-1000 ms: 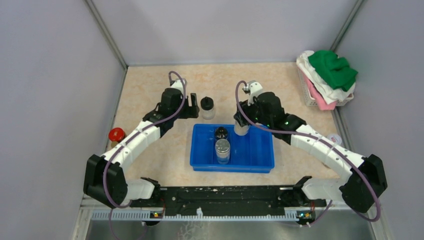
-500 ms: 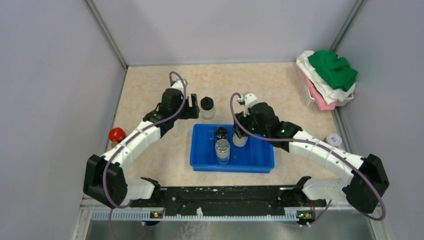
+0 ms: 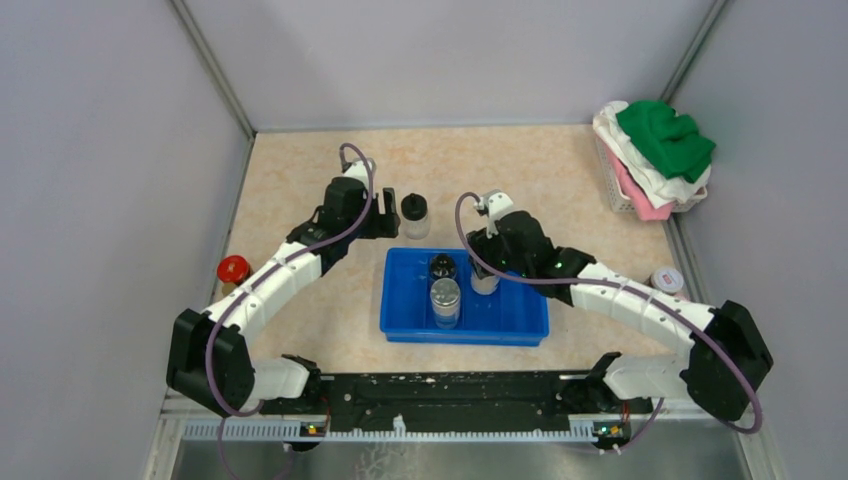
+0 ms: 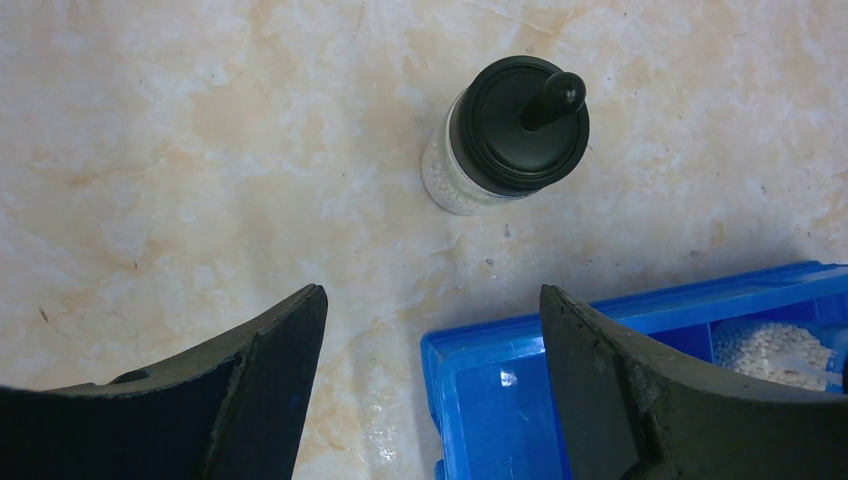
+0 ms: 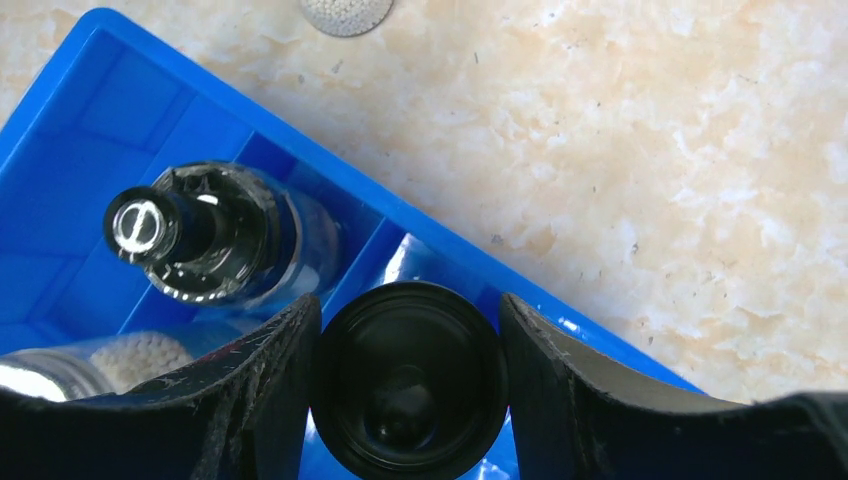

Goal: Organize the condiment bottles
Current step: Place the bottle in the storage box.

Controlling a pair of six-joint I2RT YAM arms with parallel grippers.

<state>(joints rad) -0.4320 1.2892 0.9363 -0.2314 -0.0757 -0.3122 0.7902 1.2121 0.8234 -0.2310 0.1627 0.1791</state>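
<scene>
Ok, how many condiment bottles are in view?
6. Dark bottle and silver-capped jar in the blue tray; third bottle held there by the right gripper; black-capped bottle behind the tray; red-capped bottle far left; small jar far right. Others may be hidden.

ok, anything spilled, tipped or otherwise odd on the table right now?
Nothing spilled or tipped. Only strays: a red-capped bottle at the table's left edge, a silver-capped jar at the right edge, both far from the blue tray. A clothes basket sits far right.

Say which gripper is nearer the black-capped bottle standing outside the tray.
Left. The left gripper hangs open beside the black-capped bottle; the right gripper is over the tray, gripping another bottle.
</scene>
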